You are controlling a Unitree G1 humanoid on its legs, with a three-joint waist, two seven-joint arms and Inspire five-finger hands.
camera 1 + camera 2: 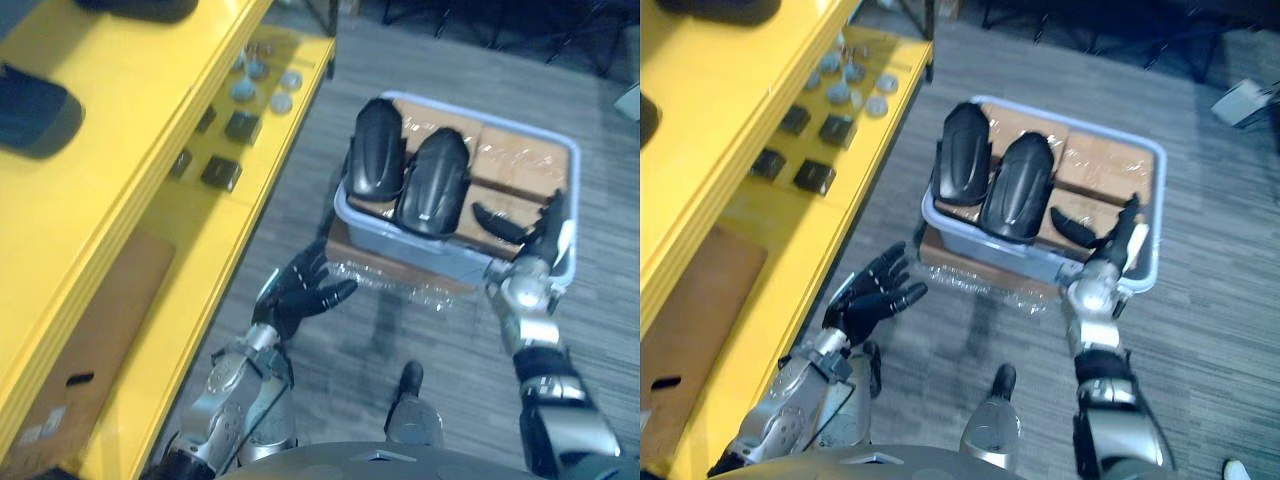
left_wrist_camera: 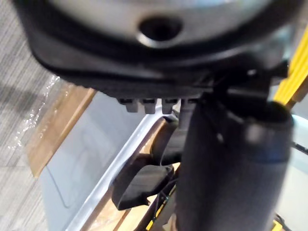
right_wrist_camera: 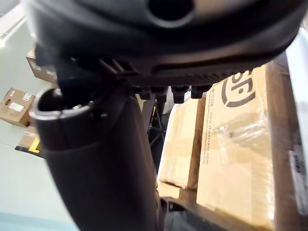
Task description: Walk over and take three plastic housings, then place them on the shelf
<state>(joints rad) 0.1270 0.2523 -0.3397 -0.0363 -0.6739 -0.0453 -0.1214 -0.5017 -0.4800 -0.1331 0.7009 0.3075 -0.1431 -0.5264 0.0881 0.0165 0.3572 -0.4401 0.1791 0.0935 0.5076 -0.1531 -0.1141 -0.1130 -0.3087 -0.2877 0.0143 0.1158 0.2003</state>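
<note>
I am standing over a grey bin (image 1: 455, 260), with the yellow shelf (image 1: 130, 120) running beside it on my left. Two black housings (image 1: 435, 180) are lying side by side inside the bin, at the end nearest the shelf, resting on wrapped brown cartons (image 1: 510, 160). They are looking like thin, stiff, glossy shells. I am judging them light but slippery on their rounded backs, so I am planning to take one across its narrow width, with my fingers hooking under the long edges.

My right hand (image 1: 540, 232) is reaching over the bin's near corner farthest from the shelf, fingers straight and apart, thumb stretching toward the housings and touching nothing. My left hand (image 1: 295, 295) is hanging outside the bin by its near shelf-side corner, fingers spread and empty.
</note>
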